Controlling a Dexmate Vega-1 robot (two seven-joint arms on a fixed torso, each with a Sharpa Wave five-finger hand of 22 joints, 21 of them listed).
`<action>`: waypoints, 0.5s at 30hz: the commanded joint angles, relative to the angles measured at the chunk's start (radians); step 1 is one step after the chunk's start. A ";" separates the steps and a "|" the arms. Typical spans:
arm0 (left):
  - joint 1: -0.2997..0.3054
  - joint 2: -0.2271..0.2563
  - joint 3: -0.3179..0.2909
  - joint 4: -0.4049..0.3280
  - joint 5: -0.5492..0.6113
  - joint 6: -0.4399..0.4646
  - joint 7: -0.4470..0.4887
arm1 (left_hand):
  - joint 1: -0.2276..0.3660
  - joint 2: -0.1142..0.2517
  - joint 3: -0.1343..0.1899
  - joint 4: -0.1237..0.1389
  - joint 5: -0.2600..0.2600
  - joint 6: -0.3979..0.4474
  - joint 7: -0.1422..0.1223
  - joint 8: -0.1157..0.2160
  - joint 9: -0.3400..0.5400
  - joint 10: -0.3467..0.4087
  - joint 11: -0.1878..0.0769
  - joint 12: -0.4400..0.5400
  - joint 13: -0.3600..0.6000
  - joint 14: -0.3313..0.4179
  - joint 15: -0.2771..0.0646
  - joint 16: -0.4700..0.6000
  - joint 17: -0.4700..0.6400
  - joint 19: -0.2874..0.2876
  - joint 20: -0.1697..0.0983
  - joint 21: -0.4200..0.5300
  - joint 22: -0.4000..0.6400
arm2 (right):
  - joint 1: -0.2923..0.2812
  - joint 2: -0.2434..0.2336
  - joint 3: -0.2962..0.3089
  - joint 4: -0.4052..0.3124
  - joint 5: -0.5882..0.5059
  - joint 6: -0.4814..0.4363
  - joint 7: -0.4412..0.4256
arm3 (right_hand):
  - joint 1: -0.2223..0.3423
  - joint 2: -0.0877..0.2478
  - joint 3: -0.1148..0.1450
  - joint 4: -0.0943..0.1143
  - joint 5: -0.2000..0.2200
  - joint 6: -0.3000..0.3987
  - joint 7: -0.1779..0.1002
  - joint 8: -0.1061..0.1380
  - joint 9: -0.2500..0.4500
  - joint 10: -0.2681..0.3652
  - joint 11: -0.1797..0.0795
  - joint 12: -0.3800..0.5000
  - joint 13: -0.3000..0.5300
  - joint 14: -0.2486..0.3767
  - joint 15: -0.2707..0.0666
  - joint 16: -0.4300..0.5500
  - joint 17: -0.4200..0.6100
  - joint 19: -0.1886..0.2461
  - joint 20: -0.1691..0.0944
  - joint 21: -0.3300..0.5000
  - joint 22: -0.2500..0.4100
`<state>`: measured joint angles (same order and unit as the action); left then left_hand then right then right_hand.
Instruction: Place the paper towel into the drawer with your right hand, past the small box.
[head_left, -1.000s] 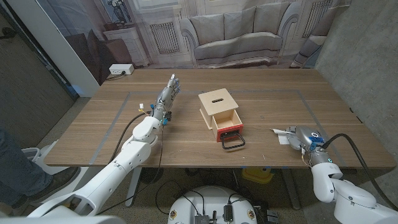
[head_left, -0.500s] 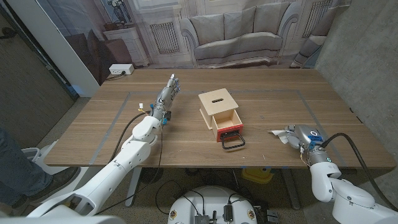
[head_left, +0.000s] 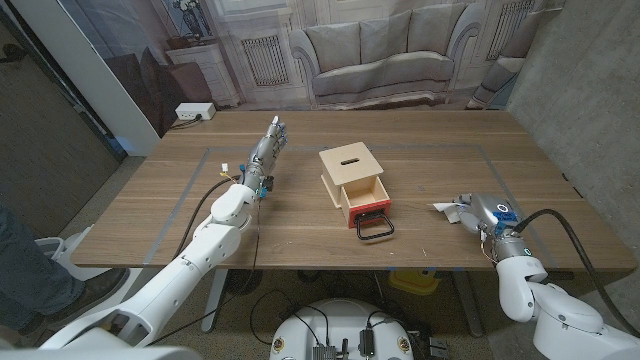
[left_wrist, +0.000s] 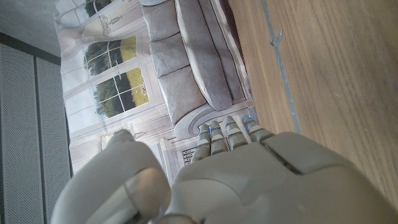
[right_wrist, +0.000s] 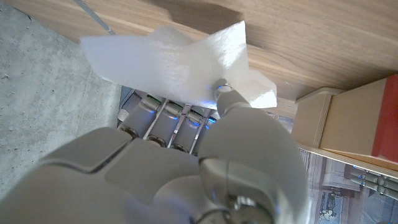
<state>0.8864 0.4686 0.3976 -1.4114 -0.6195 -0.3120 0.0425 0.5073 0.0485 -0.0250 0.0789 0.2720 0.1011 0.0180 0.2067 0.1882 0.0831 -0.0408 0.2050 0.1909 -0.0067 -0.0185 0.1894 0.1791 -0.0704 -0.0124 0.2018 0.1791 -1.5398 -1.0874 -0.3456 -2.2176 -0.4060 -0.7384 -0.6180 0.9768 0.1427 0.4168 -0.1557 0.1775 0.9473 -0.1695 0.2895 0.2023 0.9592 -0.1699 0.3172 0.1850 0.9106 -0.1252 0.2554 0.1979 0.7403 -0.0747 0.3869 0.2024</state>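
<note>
A small wooden box (head_left: 352, 172) with a slot in its top stands mid-table, its red-fronted drawer (head_left: 366, 206) pulled open toward me with a black wire handle. At the table's right, my right hand (head_left: 484, 216) pinches a crumpled white paper towel (head_left: 449, 210), held a little above the wood. In the right wrist view the paper towel (right_wrist: 180, 59) sits between the thumb and fingers, with the box (right_wrist: 354, 124) beyond it. My left hand (head_left: 268, 147) hovers above the table left of the box, fingers straight and apart, holding nothing.
Grey tape lines (head_left: 190, 195) mark a rectangle on the table. The table's front edge (head_left: 560, 175) runs close to my right hand. A backdrop printed with a sofa (head_left: 375, 55) hangs behind the table.
My right hand has lifted slightly and moved farther from the front edge with the paper towel. The left arm is unchanged.
</note>
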 joint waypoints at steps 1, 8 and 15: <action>-0.009 -0.004 0.002 0.002 0.006 0.001 0.001 | 0.001 0.007 -0.008 0.001 -0.002 0.008 0.000 -0.003 0.003 0.006 -0.004 0.001 0.002 0.006 -0.001 -0.001 0.004 -0.002 0.001 -0.002 0.002 | -0.030 -0.013 0.034 -0.044 -0.029 0.009 -0.005 | 0.000 0.005 -0.003 0.004 -0.002 0.012 -0.003 0.006 0.005 0.010 0.000 0.002 0.002 0.009 -0.112 0.000 0.001 0.012 -0.126 0.007 0.005; -0.024 -0.015 0.007 0.018 0.005 -0.004 -0.009 | 0.002 0.007 -0.008 0.001 -0.002 0.004 0.002 -0.005 0.003 0.005 -0.004 0.000 0.002 0.007 -0.001 0.000 0.004 -0.001 -0.001 -0.001 0.002 | -0.041 -0.007 0.049 -0.056 -0.043 0.019 -0.003 | 0.003 0.006 -0.004 0.005 -0.001 0.019 -0.003 0.004 0.005 0.024 0.000 0.002 0.001 0.020 -0.112 -0.001 0.001 0.011 -0.128 0.007 0.006; -0.016 -0.016 0.006 0.008 0.007 0.000 0.006 | 0.003 0.008 -0.009 0.001 -0.002 0.002 0.003 -0.005 0.003 0.006 -0.002 0.001 0.002 0.008 -0.001 0.000 0.004 0.001 -0.006 -0.001 0.002 | -0.055 -0.009 0.070 -0.069 -0.054 0.036 0.006 | 0.003 0.004 -0.006 0.007 -0.001 0.023 -0.003 0.002 0.006 0.029 0.005 0.000 0.001 0.023 -0.111 -0.004 -0.001 0.013 -0.129 0.009 0.006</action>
<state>0.8713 0.4588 0.4007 -1.4018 -0.6151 -0.3108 0.0405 0.5115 0.0527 -0.0278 0.0761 0.2720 0.1010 0.0180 0.2027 0.1881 0.0831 -0.0408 0.2050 0.1909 -0.0066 -0.0184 0.1894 0.1791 -0.0704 -0.0124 0.2018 0.1791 -1.5713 -1.0949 -0.3081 -2.2586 -0.4403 -0.7225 -0.6228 0.9742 0.1452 0.4127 -0.1516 0.1775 0.9601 -0.1758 0.2893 0.2018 0.9790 -0.1643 0.3171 0.1850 0.9228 -0.1269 0.2554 0.1952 0.7458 -0.0801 0.3869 0.2072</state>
